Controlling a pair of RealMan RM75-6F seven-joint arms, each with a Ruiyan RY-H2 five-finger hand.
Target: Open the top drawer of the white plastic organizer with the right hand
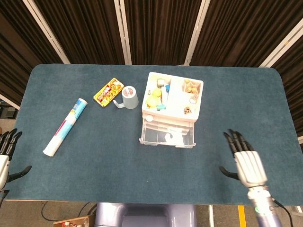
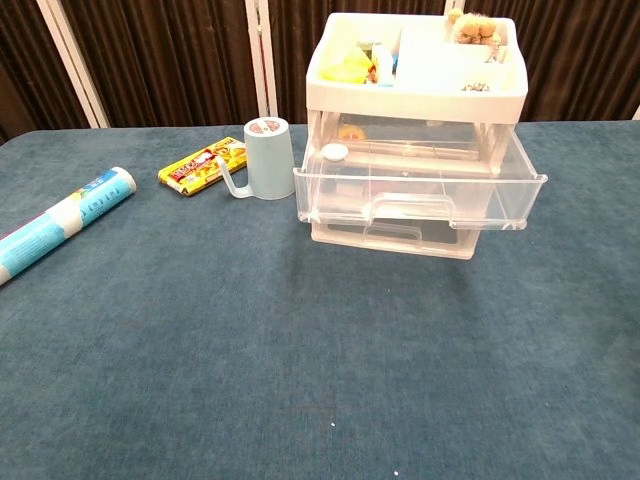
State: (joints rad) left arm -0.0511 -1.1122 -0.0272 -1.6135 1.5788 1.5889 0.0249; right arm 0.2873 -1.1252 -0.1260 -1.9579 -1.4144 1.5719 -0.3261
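Note:
The white plastic organizer stands at the table's middle, its top tray full of small items. Its clear top drawer is pulled out toward me, with a small white round thing inside at its left. My right hand hovers flat with fingers spread, well to the right of the drawer and near the front edge, holding nothing. My left hand shows at the far left edge, fingers apart and empty. Neither hand appears in the chest view.
A pale blue cup stands just left of the organizer. Next to it lies a yellow snack packet. A rolled white-and-blue tube lies further left. Dark curtains hang behind the blue table.

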